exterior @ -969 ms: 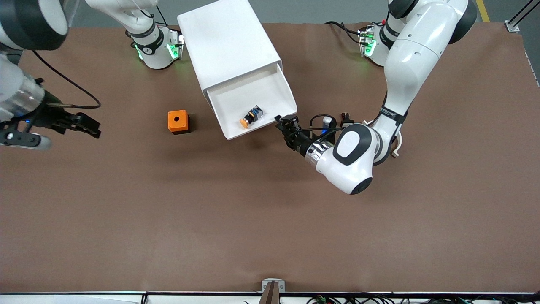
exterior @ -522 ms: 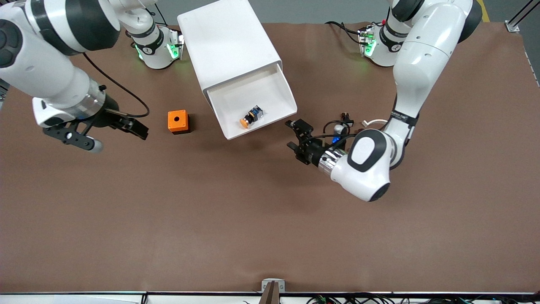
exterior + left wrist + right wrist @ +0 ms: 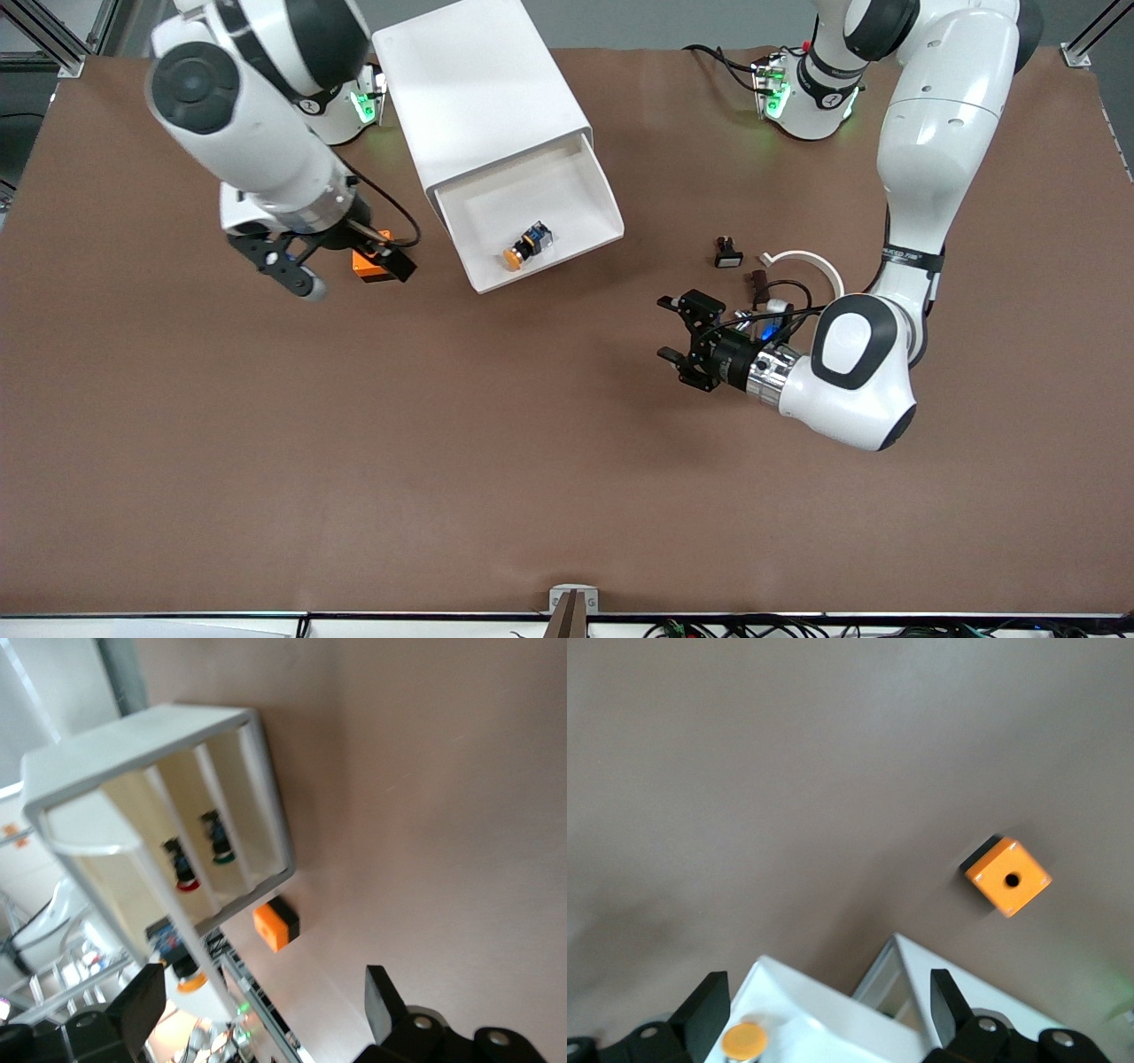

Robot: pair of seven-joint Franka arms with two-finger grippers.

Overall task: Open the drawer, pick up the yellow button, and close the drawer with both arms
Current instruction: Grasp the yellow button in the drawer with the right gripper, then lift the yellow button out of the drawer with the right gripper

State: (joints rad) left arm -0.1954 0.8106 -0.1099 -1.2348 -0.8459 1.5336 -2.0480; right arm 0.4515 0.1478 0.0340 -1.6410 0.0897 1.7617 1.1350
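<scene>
The drawer [image 3: 532,213] stands pulled out of the white cabinet [image 3: 478,89], the button [image 3: 524,247] lying inside (orange cap toward the drawer's front). The right gripper [image 3: 354,266] hangs wide open, empty, above the orange cube [image 3: 368,266]; the left gripper [image 3: 684,341], open and empty, hovers over the brown table [image 3: 443,461].

Left gripper [image 3: 680,341] backed off the drawer [image 3: 532,217]; right gripper [image 3: 341,270] moved toward the drawer, high up

White jointed arms [image 3: 921,168], black bands, black cables, green base lights.
</scene>
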